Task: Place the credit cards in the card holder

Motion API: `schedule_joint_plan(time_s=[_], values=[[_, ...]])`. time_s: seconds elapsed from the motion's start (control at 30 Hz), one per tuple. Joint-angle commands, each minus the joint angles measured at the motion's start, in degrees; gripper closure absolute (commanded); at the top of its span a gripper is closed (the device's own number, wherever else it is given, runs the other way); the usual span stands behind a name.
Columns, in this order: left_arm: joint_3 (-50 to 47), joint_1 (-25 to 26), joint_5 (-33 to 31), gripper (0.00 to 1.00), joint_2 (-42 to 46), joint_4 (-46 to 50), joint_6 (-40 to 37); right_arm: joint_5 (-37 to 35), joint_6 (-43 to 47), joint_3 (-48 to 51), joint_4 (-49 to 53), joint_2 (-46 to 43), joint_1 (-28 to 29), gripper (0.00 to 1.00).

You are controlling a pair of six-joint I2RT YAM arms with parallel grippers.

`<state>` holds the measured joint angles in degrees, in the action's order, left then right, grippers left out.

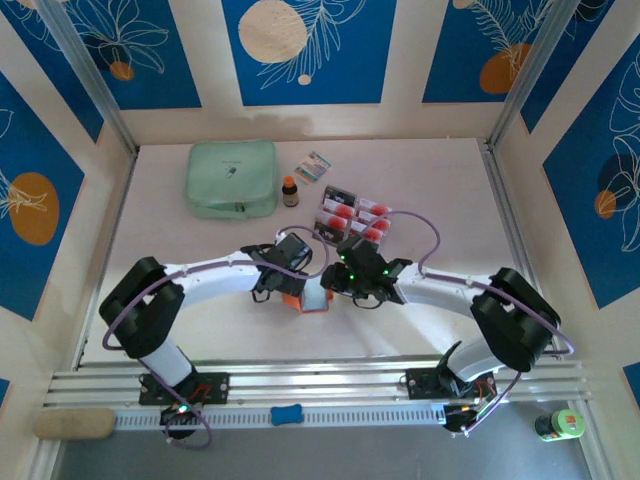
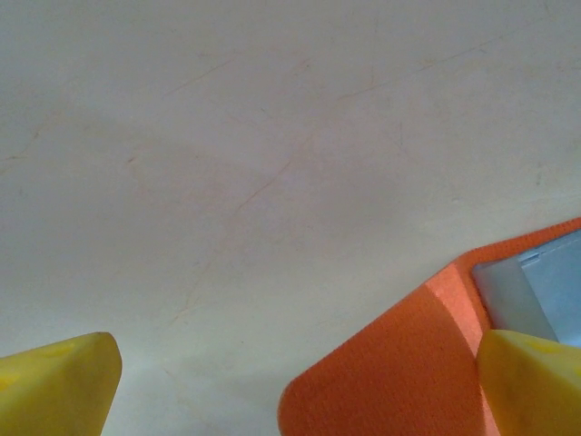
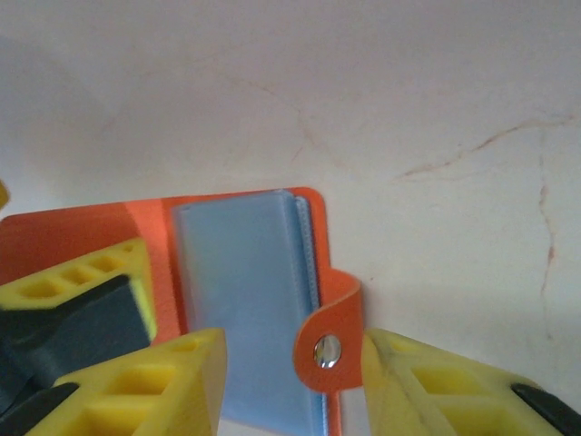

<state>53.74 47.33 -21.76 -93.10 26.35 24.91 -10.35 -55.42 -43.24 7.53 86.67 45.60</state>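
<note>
As card holder (image 3: 238, 277) lies open lengthwise, left fingers (image 2: 62, 386) and right fingers (image 3: 438, 389) gape empty.

Left wrist cam: the left hand (image 2: 295, 391) is just two yellow fingertips (image 2: 56, 386) cropped at the bottom corners, and the card holder (image 2: 390, 381) runs off the bottom and right edges. Right wrist cam, same deal: the right hand (image 3: 295, 381) and the holder both get chopped by the bottom edge. From the top, both hands sit over the holder, with its orange edges and pale blue sleeve showing between them. The right arm (image 1: 440, 290) covers the near edge of the credit cards (image 1: 352, 212), so I can't count them. The label on the little bottle (image 1: 290, 190) is too tiny to read.
</note>
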Motion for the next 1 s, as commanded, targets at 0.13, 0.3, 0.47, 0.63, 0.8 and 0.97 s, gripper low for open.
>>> schedule_joint_plan(time_s=[0.13, 0.3, 0.47, 0.63, 0.8, 0.97], values=[[1.42, 0.2, -1.39, 0.0, 1.78, 1.13, -1.6, -1.77, 3.3, -2.92, 6.08, 3.32, -0.98, 0.83], [2.96, 0.18, 0.28, 0.0, 2.64, 2.6, -1.83, -1.5, 3.11, -1.3, 6.23, 2.4, -2.33, 1.0], [3.14, 0.2, 1.3, 0.0, 3.73, 4.45, -1.7, -1.14, 2.22, 0.43, 5.75, 0.63, -2.88, 1.0], [1.51, 0.15, -1.43, 0.0, 2.96, 5.96, -1.7, -0.53, 1.2, 1.49, 4.97, 0.08, -2.9, 1.0], [0.04, 0.18, -5.47, 0.0, 0.77, 7.54, -1.72, 0.15, 0.13, 2.99, 3.49, -0.04, -2.89, 1.0], [0.03, 0.31, -8.3, 0.0, -2.42, 9.04, -2.31, 0.57, -0.27, 3.77, 2.51, -0.01, -2.89, 1.0]])
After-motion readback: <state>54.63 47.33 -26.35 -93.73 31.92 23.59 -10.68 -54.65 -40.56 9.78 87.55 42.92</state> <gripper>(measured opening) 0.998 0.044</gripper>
